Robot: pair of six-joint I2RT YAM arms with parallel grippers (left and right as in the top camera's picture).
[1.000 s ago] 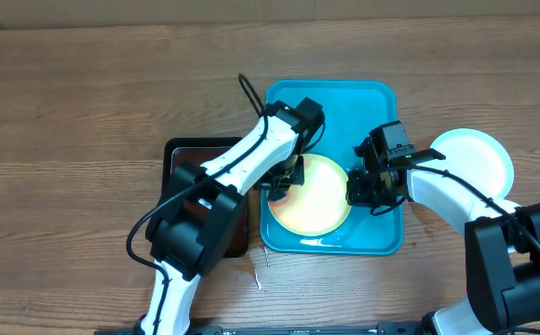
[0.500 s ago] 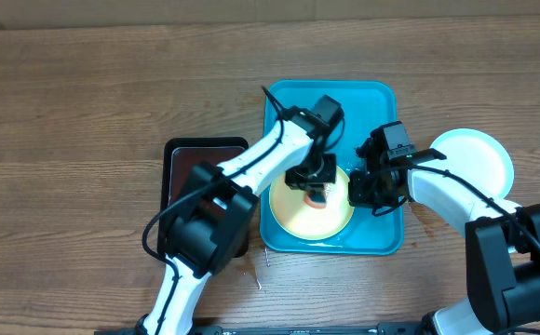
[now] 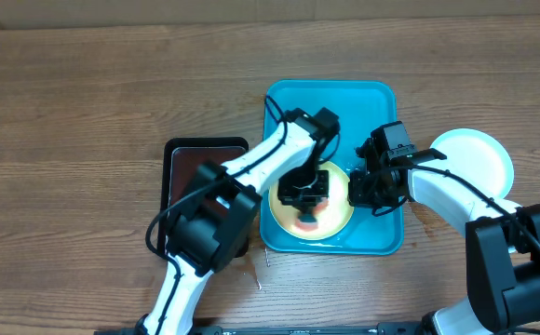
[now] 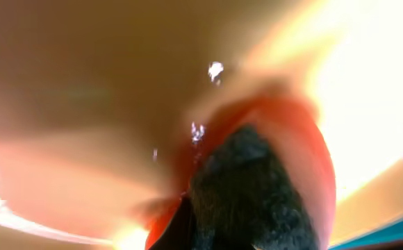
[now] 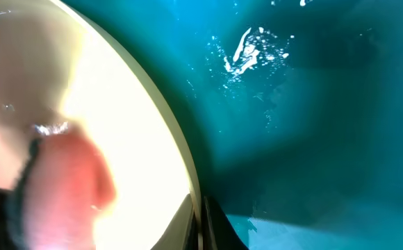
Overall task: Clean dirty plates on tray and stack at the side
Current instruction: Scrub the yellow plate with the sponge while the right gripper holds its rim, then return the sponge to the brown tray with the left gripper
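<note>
Your left tool [image 3: 305, 197] has swept across the yellow-green plate [image 3: 337, 216]. A second ago it is at the plate's left edge, half a second ago near the upper middle, and now it sits over the lower middle. It is clenched on what looks like an orange-red sponge [image 3: 307, 220], pressed down onto the plate. The left wrist view is too close and blurred to show more than a dark rough patch with red around it.

Your right tool [image 3: 361, 191] has not shifted in that time. It stays clenched at the plate's right rim. Whether the rim is actually nipped between its fingers, you cannot tell from here.

The plate lies in the near half of the teal tray [image 3: 330, 93]. A pale blue-white plate [image 3: 475, 158] rests well apart on the counter [image 3: 84, 112] to the right.

So the wipe is under way, with a good part of the face likely covered. No red smear shows on the bare part, though the sponge hides the middle. Lifting this plate over to the pale one is not yet begun.
</note>
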